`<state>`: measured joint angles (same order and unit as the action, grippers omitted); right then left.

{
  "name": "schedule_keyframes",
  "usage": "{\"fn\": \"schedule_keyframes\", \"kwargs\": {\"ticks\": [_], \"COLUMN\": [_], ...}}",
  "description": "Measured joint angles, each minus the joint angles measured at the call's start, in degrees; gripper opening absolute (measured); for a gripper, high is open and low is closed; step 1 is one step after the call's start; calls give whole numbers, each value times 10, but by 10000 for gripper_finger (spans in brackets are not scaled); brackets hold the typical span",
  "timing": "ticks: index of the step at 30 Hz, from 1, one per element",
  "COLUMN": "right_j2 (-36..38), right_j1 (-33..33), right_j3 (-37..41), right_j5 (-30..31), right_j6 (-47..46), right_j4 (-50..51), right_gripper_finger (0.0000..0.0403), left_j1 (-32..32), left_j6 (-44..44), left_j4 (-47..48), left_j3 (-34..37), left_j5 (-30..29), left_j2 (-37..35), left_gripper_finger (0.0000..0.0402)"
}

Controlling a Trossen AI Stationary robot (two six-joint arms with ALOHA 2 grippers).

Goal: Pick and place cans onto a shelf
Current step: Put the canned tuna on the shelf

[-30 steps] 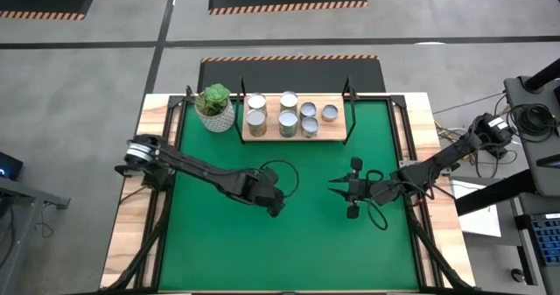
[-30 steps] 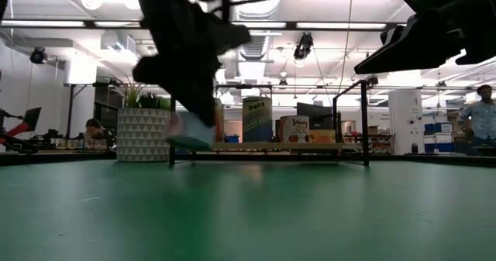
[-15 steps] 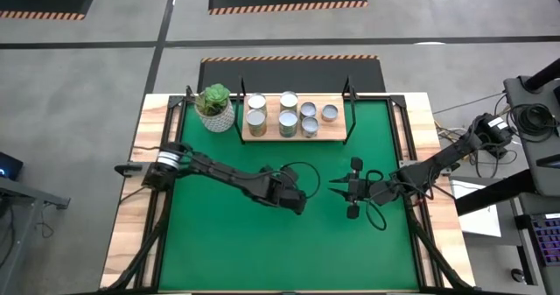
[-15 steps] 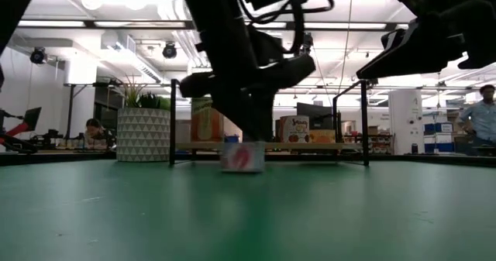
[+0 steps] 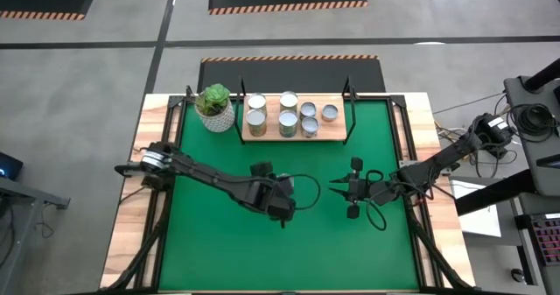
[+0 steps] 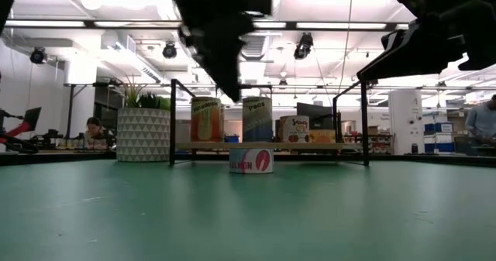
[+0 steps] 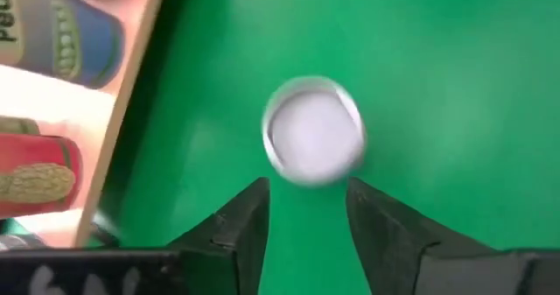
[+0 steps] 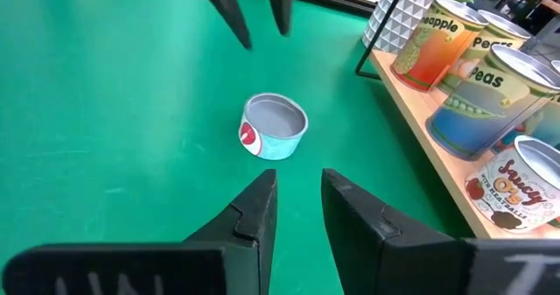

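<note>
Left pincer (image 7: 306, 209) hangs part-open and empty just over the upright can (image 7: 313, 143), centre frame. Right pincer (image 8: 298, 194) is narrow, empty, farther off.

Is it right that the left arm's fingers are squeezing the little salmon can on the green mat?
Not quite. The left gripper has its fingers open, above the salmon can, not squeezing it. The can does sit on the green mat. The left wrist view shows the gap.

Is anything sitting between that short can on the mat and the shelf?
Nothing visible does. The short can stands alone on the green mat, with only bare mat between it and the shelf.
</note>
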<state>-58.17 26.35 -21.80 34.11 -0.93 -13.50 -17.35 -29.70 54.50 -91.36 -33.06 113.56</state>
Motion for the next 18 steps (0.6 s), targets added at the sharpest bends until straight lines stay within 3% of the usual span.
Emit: {"fn": "schedule_keyframes", "kwargs": {"ticks": [4, 8, 12, 16, 18], "right_j2": [0, 0, 0, 0, 0], "right_j1": [0, 0, 0, -1, -1], "right_j3": [1, 1, -4, -12, -16], "right_j5": [0, 0, 2, 5, 6], "right_j6": [-1, -1, 0, 9, 19], "right_j4": [0, 0, -5, -5, -5], "right_gripper_finger": [82, 77, 67, 59, 57], "left_j1": [-31, -44, -30, -2, 9], "left_j6": [64, 76, 80, 94, 97], "left_j4": [11, -32, -160, -311, -342], "left_j3": [42, 115, 203, 267, 282], "left_j5": [25, 25, 2, -8, -10], "left_j2": [-27, -48, -56, -54, -51], "left_gripper_finger": [107, 60, 9, 8, 6]}}
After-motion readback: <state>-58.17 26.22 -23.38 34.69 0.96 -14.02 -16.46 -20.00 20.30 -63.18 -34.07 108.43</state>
